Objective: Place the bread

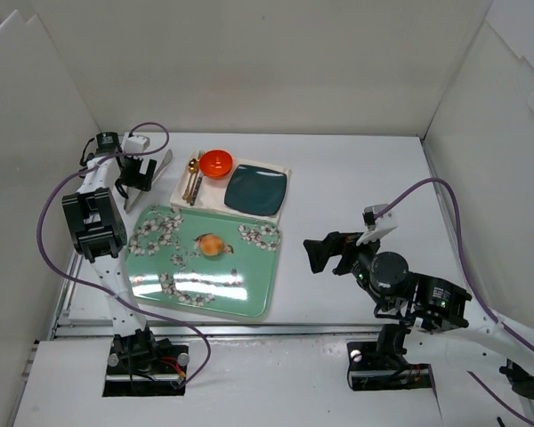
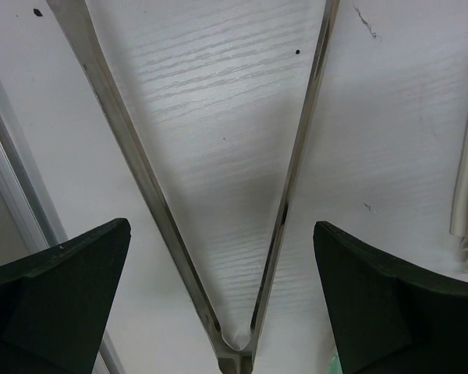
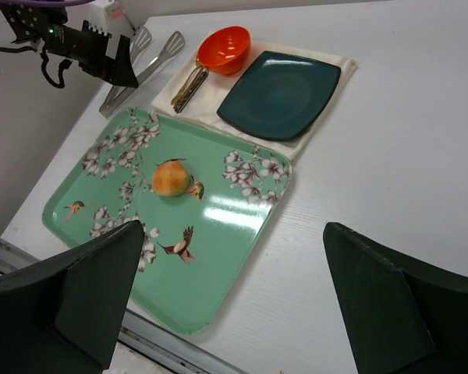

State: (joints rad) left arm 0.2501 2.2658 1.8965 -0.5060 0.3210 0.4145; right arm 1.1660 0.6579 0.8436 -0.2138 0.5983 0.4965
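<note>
On the white table, the bread sits mid-tray. The left gripper, jaws apart, straddles the tongs, possibly touching them, well apart from the bread. The right gripper is also spread.

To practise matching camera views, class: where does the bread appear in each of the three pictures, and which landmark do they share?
Top external: the bread sits on the green tray, left of centre.
Left wrist: not in it.
Right wrist: bread left of centre, on the same tray.
Shared landmark: the metal tongs, seen in all three.
</note>
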